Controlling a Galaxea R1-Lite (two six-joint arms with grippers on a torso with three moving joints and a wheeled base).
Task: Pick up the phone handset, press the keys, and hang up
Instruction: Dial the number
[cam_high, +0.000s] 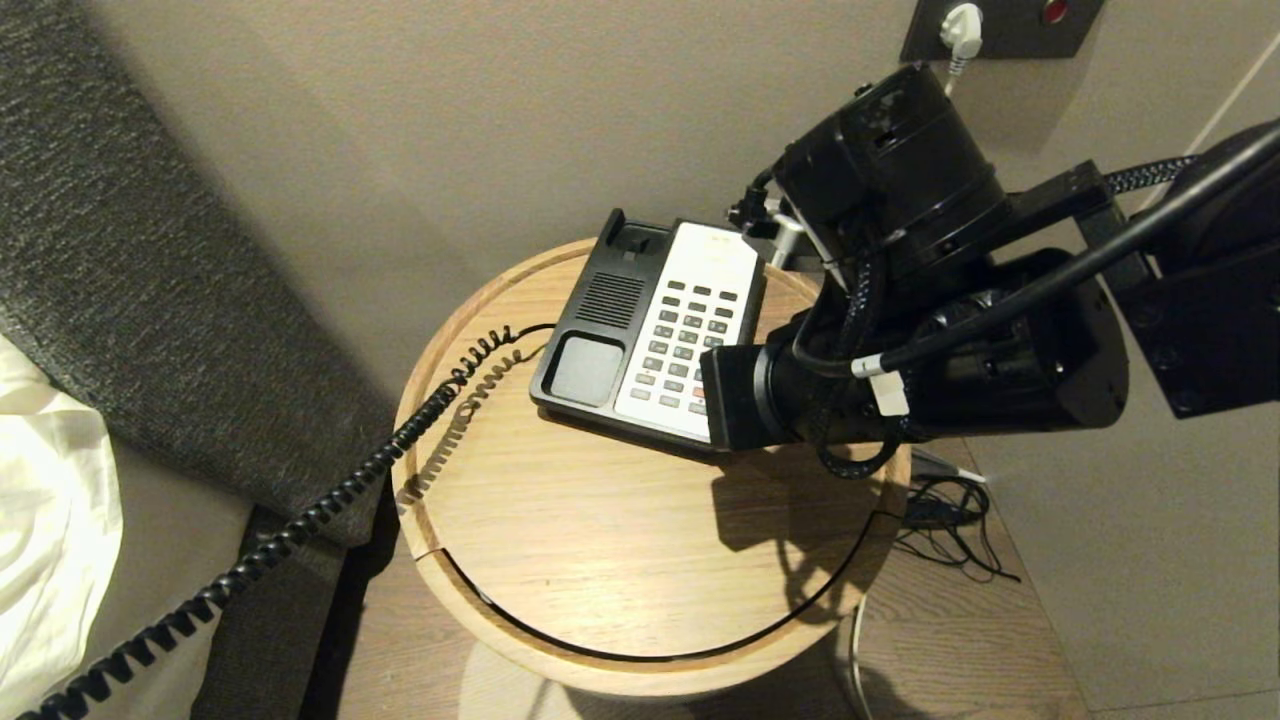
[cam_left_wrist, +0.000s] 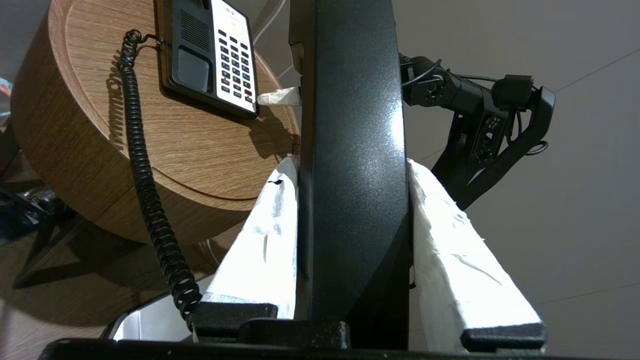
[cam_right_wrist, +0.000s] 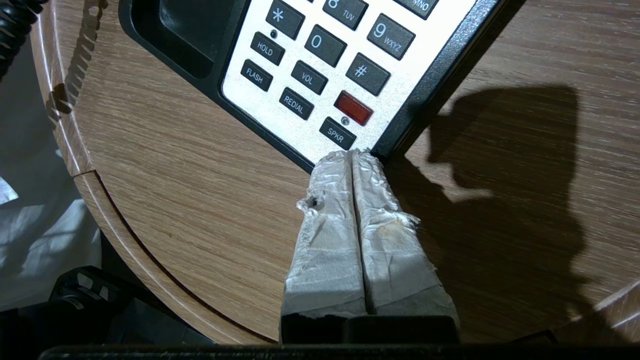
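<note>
The black glossy phone handset (cam_left_wrist: 350, 125) stands clamped between the white-wrapped fingers (cam_left_wrist: 260, 240) of my left gripper (cam_left_wrist: 350, 162), held off to the table's near left and out of the head view. Its coiled cord (cam_high: 300, 520) runs from the phone base (cam_high: 590, 310) across the table rim. The base's cradle is empty. My right gripper (cam_right_wrist: 352, 154) is shut with nothing in it; its tips sit at the near corner of the white keypad (cam_right_wrist: 320, 80), just beside the SPKR key (cam_right_wrist: 337, 133). In the head view the right arm (cam_high: 900, 370) covers that corner.
The phone stands at the back of a round wooden side table (cam_high: 560, 530) with a raised rim. A grey upholstered panel (cam_high: 130, 250) and white bedding (cam_high: 50, 520) lie to the left. Loose cables (cam_high: 945, 520) lie on the floor at right, below a wall socket (cam_high: 1000, 30).
</note>
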